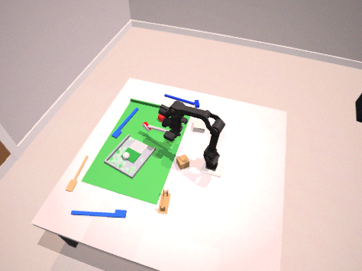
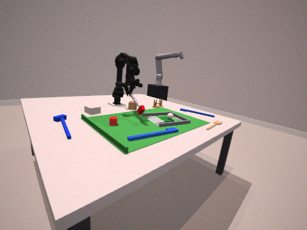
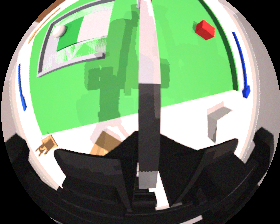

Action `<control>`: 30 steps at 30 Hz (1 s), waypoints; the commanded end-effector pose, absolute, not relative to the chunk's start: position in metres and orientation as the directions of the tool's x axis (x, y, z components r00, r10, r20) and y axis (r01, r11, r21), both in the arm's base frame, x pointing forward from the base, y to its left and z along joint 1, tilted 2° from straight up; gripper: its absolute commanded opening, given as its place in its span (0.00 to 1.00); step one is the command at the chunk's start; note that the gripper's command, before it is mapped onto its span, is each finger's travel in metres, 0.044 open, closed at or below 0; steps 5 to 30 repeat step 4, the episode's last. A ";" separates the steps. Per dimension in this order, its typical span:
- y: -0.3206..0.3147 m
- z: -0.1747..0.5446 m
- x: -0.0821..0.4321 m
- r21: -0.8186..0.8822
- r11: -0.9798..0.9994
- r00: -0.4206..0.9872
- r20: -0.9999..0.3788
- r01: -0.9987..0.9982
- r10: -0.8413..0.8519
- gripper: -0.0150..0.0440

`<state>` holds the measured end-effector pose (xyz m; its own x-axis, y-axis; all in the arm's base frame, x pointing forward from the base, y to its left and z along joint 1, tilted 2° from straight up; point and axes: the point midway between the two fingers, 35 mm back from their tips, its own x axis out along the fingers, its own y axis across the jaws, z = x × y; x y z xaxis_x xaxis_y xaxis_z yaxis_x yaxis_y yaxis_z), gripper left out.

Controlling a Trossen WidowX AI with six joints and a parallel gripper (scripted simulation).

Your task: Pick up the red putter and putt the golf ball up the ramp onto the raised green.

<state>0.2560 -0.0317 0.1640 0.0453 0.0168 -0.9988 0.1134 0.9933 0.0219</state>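
Observation:
My gripper point(image 1: 168, 130) point(image 2: 128, 93) point(image 3: 144, 134) is shut on the red putter's dark grip. Its pale shaft point(image 1: 156, 128) point(image 2: 135, 100) point(image 3: 149, 65) slopes down to the red head point(image 1: 146, 125) point(image 2: 140, 109), held over the green mat point(image 1: 149, 188) point(image 2: 97, 125) point(image 3: 60, 110) beside the pale ramp point(image 1: 140, 145) point(image 2: 155, 120) point(image 3: 95, 21). The white golf ball point(image 1: 126, 155) point(image 2: 170, 116) point(image 3: 59, 31) is inside the grey-walled raised frame, at the edge of the dark green square point(image 1: 134, 156) point(image 3: 71, 34). Whether it is still moving cannot be told.
A red block point(image 1: 161, 117) point(image 2: 113, 121) point(image 3: 205, 30) and a blue putter point(image 1: 126, 122) point(image 2: 152, 135) lie on the mat. A tan block point(image 1: 182, 162) point(image 2: 132, 105), a grey block point(image 1: 198, 127) point(image 2: 92, 109) and a wooden stand point(image 1: 164, 203) are near the arm. Other blue putters lie around the mat.

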 end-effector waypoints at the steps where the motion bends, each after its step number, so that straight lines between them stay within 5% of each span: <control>1: -0.032 0.164 0.257 0.022 0.993 0.049 -0.999 0.113 0.016 0.25; 30: -0.032 0.164 0.257 0.022 0.993 0.049 -0.999 0.113 0.016 0.25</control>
